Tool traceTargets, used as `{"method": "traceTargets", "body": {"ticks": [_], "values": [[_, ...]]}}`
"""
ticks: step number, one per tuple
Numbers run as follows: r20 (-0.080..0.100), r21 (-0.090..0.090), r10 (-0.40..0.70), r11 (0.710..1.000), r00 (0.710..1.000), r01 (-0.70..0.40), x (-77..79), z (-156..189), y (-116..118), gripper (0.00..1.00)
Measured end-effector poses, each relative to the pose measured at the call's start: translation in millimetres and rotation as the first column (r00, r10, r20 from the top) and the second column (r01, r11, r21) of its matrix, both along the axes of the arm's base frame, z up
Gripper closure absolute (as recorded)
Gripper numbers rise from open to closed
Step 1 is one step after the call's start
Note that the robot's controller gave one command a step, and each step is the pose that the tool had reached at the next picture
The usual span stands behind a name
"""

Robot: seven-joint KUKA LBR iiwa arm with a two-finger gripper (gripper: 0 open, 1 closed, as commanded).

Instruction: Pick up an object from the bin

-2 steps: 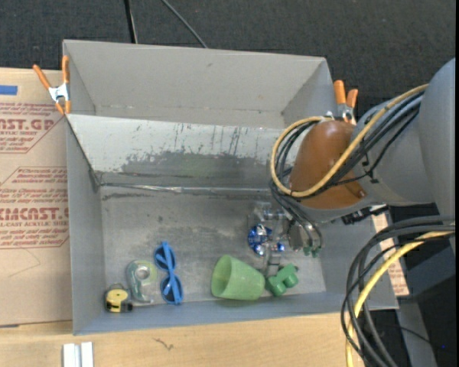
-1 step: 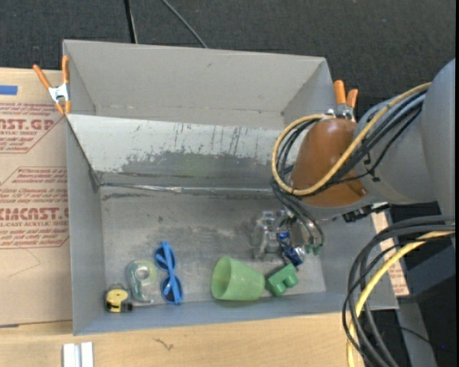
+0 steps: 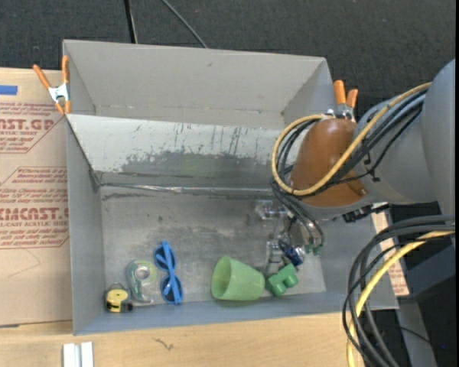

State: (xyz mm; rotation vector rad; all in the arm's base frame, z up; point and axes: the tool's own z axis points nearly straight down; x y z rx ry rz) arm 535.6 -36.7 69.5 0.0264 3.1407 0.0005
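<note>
**Task item.** The gripper (image 3: 280, 257) is hanging low over the front right corner of the bin (image 3: 191, 90), directly above a small dark green block (image 3: 283, 280). The block is chunky, irregular in outline and solid green. It is lying on the bin floor close to the front wall. The gripper's tip is standing just at the block's upper edge, and whether the 2 are touching cannot be told. Whether the gripper is spread or closed cannot be told either, as the wrist hardware is crowding that spot. A small blue patch (image 3: 294, 254) is showing just beside the tip. Whether it is part of the robot or a loose thing cannot be told.

**Obstructions.** A pale green cup (image 3: 236, 280) is lying on its side with its wider, open end pointing left. Its narrow end is resting against the block's left side. The front wall is hemming the block in on the near side.

**Other contents.** 3 further things are lying along the front wall, well apart from the gripper:
- a blue item of 2 linked loops (image 3: 167, 272), resembling toy glasses
- a clear rounded item (image 3: 141, 277) just to the left of the loops
- a small yellow and black item (image 3: 118, 299) near the front left corner

**Robot.** The orange wrist cover (image 3: 330, 163), ringed by yellow and black cables (image 3: 284, 147), is sitting above the bin's right side.
</note>
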Motion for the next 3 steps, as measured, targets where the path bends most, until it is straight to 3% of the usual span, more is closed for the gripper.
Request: {"method": "traceTargets", "body": {"ticks": [1, 2, 3], "values": [[0.0, -0.002, 0.158, 0.987, 0.988, -0.158, -3.9, 4.4, -55.5, 0.0], [0.0, 0.0, 0.16, 0.987, 0.987, -0.16, -3.8, 4.4, -53.6, 1.0], [0.009, -0.007, 0.328, 0.945, 0.945, -0.328, -6.1, 205.8, -74.7, 1.0]]}}
